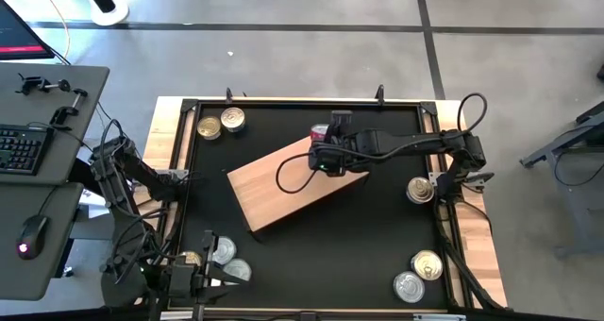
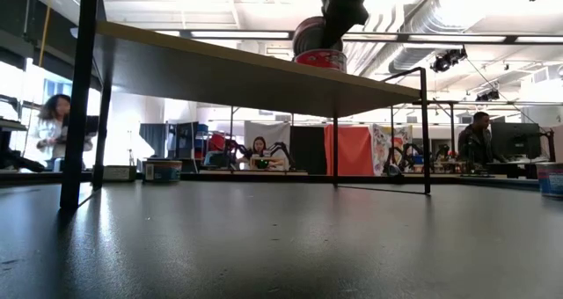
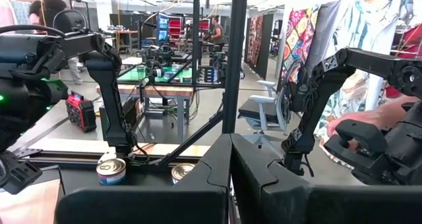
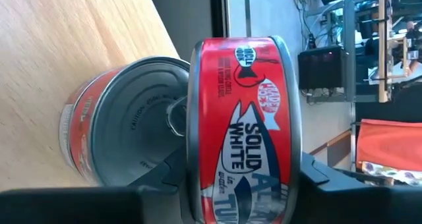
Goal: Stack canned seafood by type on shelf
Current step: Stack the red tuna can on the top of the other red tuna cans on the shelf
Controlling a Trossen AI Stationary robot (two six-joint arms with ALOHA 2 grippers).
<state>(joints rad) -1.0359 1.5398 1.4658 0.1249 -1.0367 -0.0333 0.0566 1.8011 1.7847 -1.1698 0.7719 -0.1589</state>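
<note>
The left gripper (image 1: 203, 281) waited at the table's near-left corner beside a few flat tins (image 1: 226, 258), and whether its fingers were parted or closed I could not tell. On the shelf (image 1: 274, 194) a red-labelled tin (image 4: 115, 128) already stood at the far edge. The right gripper (image 1: 326, 146) was clamped on a second red tin (image 4: 241, 128), held slightly tilted just above the first; stacking it well probably meant levelling it, centring it over the seated tin, then lowering before release.
</note>
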